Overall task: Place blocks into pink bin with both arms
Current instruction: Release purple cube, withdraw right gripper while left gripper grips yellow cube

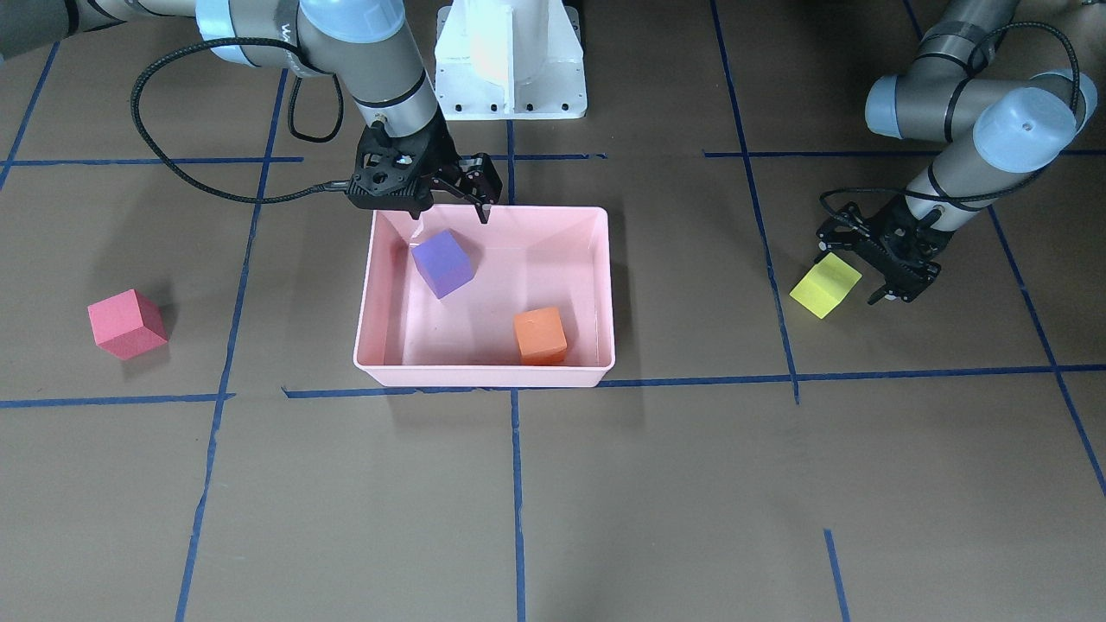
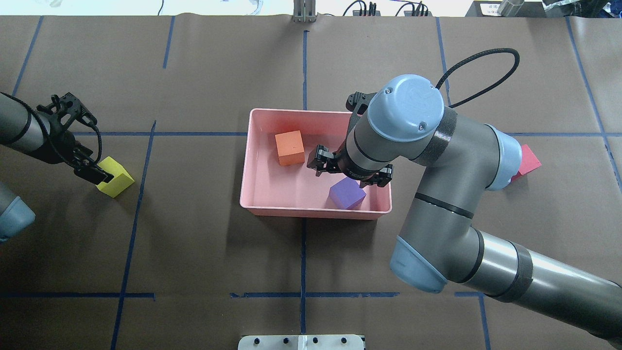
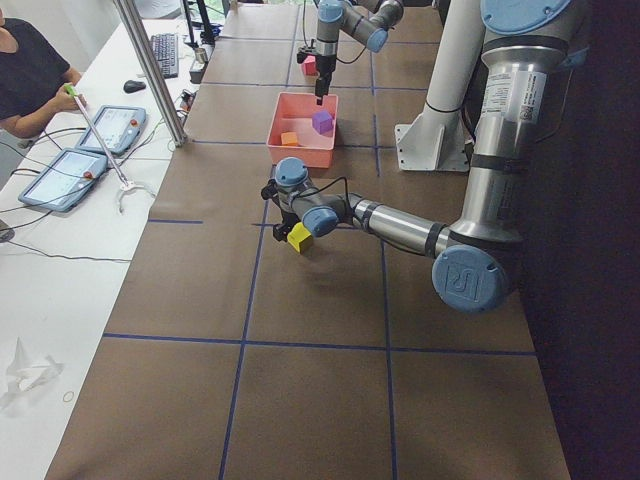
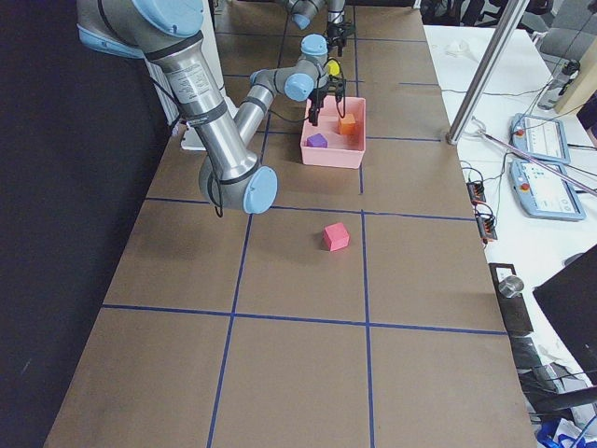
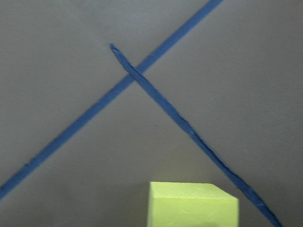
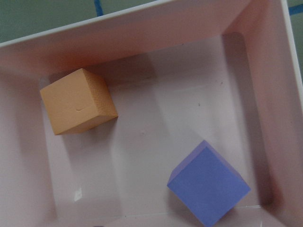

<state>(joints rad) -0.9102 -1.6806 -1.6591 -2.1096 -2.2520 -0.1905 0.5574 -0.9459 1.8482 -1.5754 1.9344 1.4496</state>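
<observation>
The yellow-green block [image 1: 825, 285] lies on the table [image 1: 605, 501] at the left tool [image 2: 95, 170], which is open and empty. It is likely light, squashy foam, so a gentle pinch on 2 opposite flat faces suits it. The right tool [image 1: 449, 212] hangs spread over the pink bin [image 1: 484, 373], where the purple block [image 1: 442, 263] and orange block [image 1: 540, 335] lie.

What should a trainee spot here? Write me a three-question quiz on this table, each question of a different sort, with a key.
1. True or false: the red block lies inside the bin.
2. Which block is next to the left gripper? A purple block, B yellow block, C orange block.
3. How many blocks lie in the bin, and of which colours?
Key: 1 false, it lies outside the bin. 2 B. 3 Two: the purple block and the orange block.
</observation>
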